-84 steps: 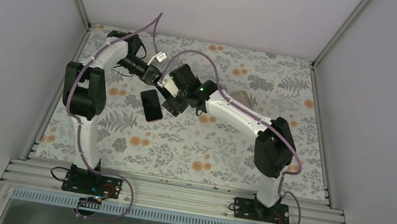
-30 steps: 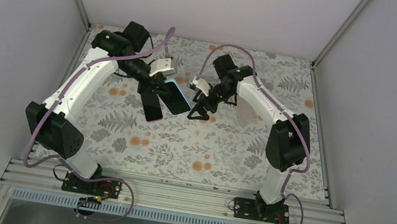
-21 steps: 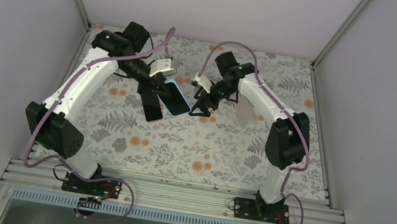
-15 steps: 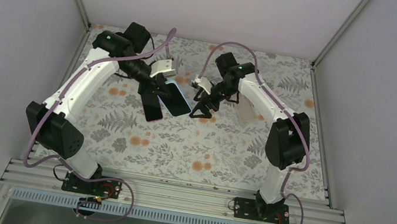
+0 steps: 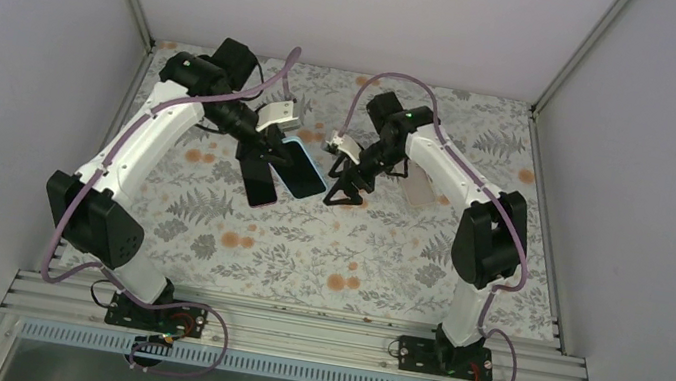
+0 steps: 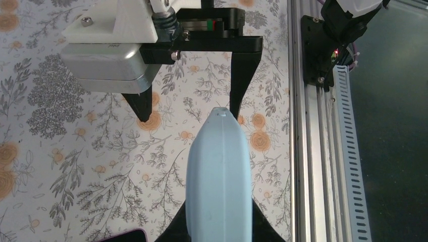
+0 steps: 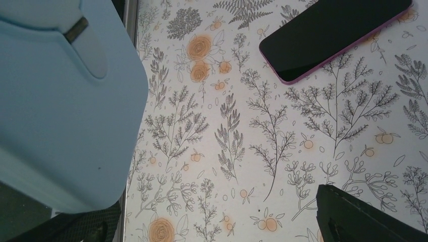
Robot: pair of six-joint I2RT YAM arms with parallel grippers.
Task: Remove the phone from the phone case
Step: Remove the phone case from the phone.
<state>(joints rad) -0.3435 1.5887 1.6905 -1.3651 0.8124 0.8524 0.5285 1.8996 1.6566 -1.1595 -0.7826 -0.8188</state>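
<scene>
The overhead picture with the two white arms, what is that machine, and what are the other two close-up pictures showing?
Those are two robot arms bolted at the near edge of a flowered table. The overhead view looks down on both of them. Each close-up comes from a camera on one wrist. The left claw is shut on a light blue phone case, holding it above the table. The phone is still in its case; another black phone lies on the table. The right claw hangs open nearby, holding nothing.
</scene>
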